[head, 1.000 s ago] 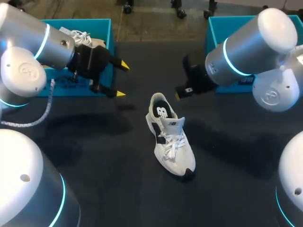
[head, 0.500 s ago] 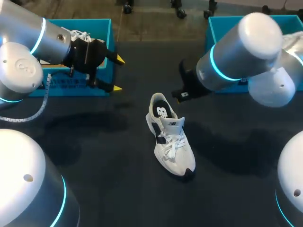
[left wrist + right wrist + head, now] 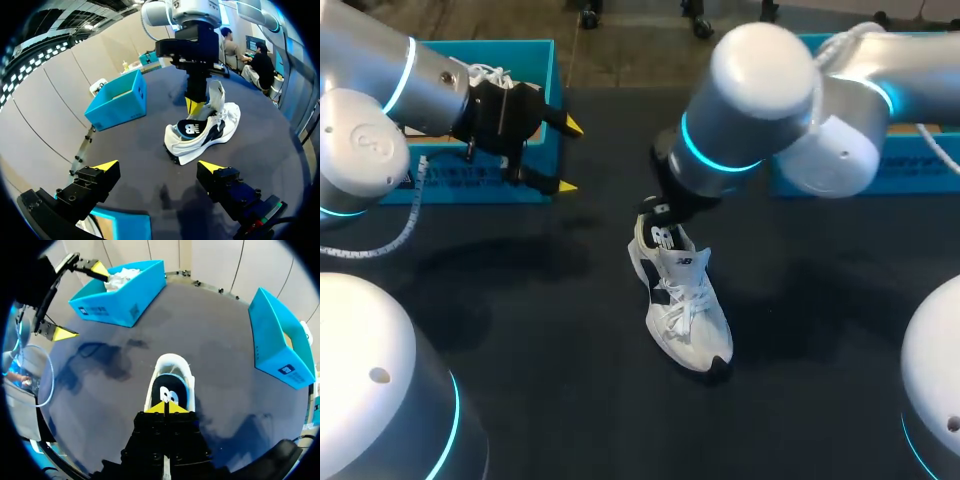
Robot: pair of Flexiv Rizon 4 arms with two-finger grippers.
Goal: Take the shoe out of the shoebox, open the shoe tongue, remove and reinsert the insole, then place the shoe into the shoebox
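A white sneaker with dark side panels stands upright mid-table, toe toward the front edge and laces tied. Its dark insole shows in the heel opening. My right gripper is shut with nothing in it. Its yellow tips hang just above the sneaker's heel opening, as the left wrist view shows of the right gripper. In the head view the right arm covers it. My left gripper stands wide open and empty at the left shoebox's front corner, well left of the shoe. In its own view the left gripper faces the sneaker's heel.
A blue shoebox at the back left holds another white shoe. A second blue shoebox stands at the back right. A white cable hangs by the left arm.
My right arm has swung left and down from near the right box until its shut gripper is over the shoe's heel. The left gripper drew back slightly toward its box, then stayed.
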